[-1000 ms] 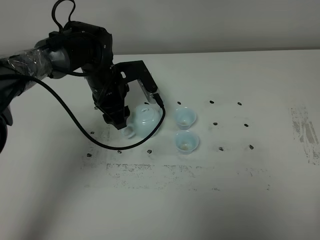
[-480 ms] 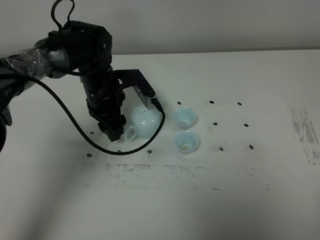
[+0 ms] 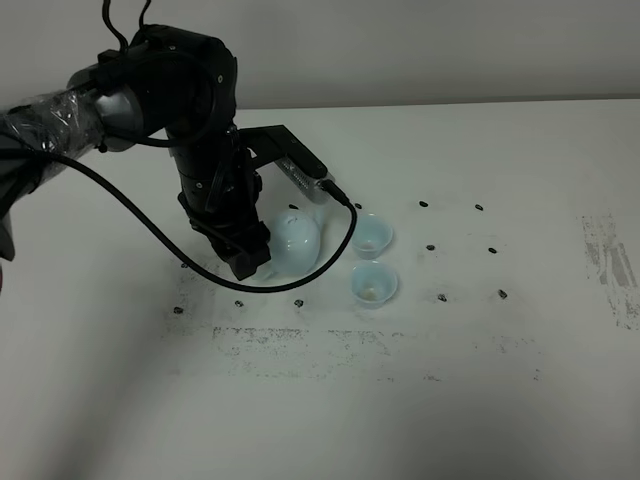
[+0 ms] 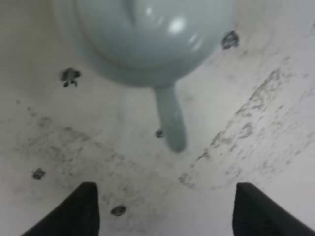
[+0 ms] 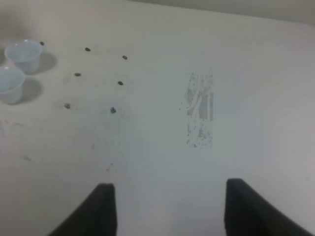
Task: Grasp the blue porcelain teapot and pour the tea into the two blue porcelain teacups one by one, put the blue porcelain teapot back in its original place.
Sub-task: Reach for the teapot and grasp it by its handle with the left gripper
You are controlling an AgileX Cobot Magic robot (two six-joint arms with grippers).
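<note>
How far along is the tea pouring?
Nothing is in hand: the teapot stands on the table, and the left gripper is open, facing its handle without touching. The near cup shows a brownish trace, the far cup looks pale, so whether pouring is finished or ahead, I cannot tell.

The blue porcelain teapot [image 4: 147,39], blurred, sits just ahead of the left claw [image 4: 167,211], whose jaws stand wide apart. What seems to be its handle [image 4: 171,123] points toward the claw, untouched, above the scuffed, speckled counter [image 4: 266,128].

The left gripper [image 4: 165,199] hovered just beside the blue porcelain teapot [image 4: 147,39], jaws spread wide; the right gripper [image 5: 170,199], well apart, likewise parted.
</note>
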